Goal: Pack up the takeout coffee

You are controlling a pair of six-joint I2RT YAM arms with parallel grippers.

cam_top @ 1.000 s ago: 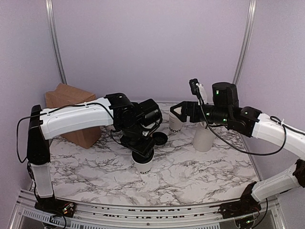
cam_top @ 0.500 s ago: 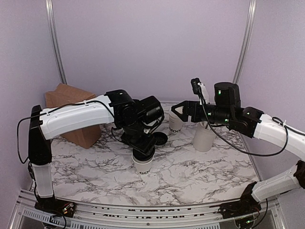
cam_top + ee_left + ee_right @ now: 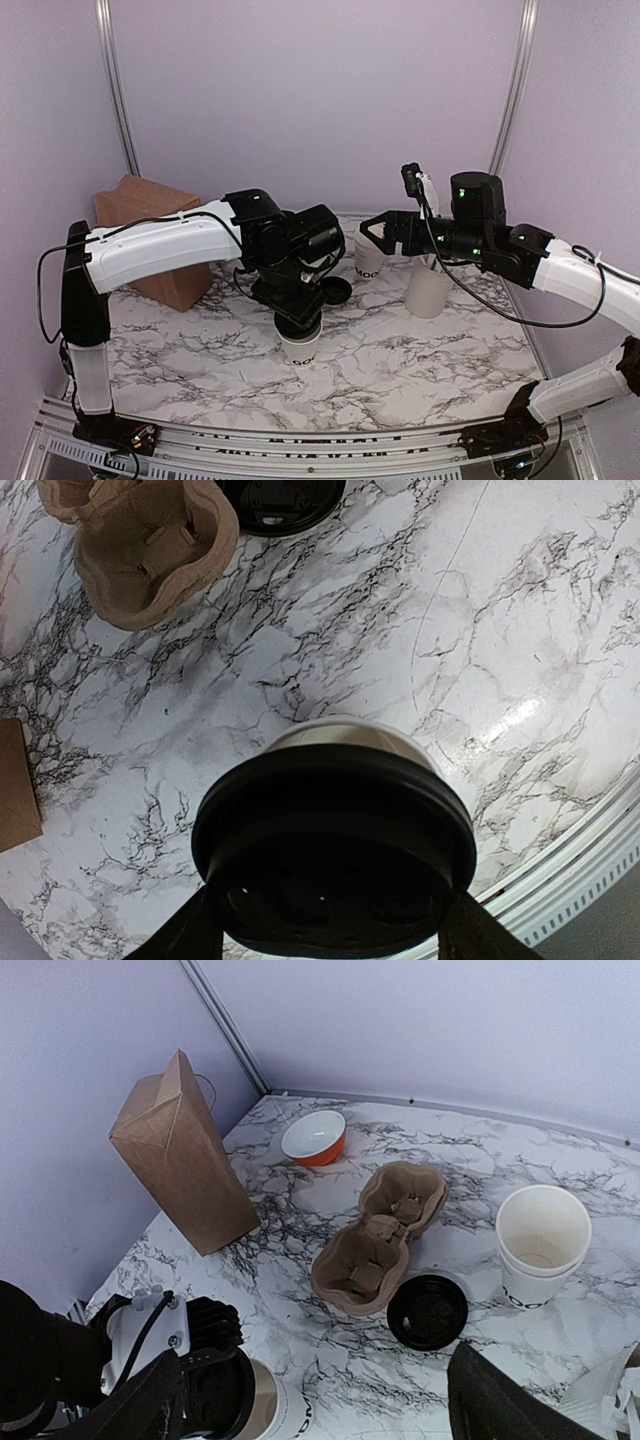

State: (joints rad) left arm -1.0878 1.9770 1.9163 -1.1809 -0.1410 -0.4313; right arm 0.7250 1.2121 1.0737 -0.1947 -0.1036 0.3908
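The left tool (image 3: 330,935) clamped the black lid (image 3: 333,850) over the white cup (image 3: 345,735) on the bench (image 3: 520,600). The right tool (image 3: 325,1397) hung wide open, empty, at the cup's 1 o'clock.

bare marble (image 3: 292,1218) btwn bag (image 3: 185,1155) & carrier (image 3: 378,1245), lid (image 3: 427,1311) adj

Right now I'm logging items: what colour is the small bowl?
Bowl: orange outside, white inside; right wrist view.

The marble-patterned surface (image 3: 520,630) is finished smooth and glossy. The takeout coffee (image 3: 300,349) is made of white paper, with a lid (image 3: 335,820) of smooth black plastic. The cup carrier (image 3: 375,1245) is moulded of rough, matt brown pulp, the bag (image 3: 185,1155) of matt paper.
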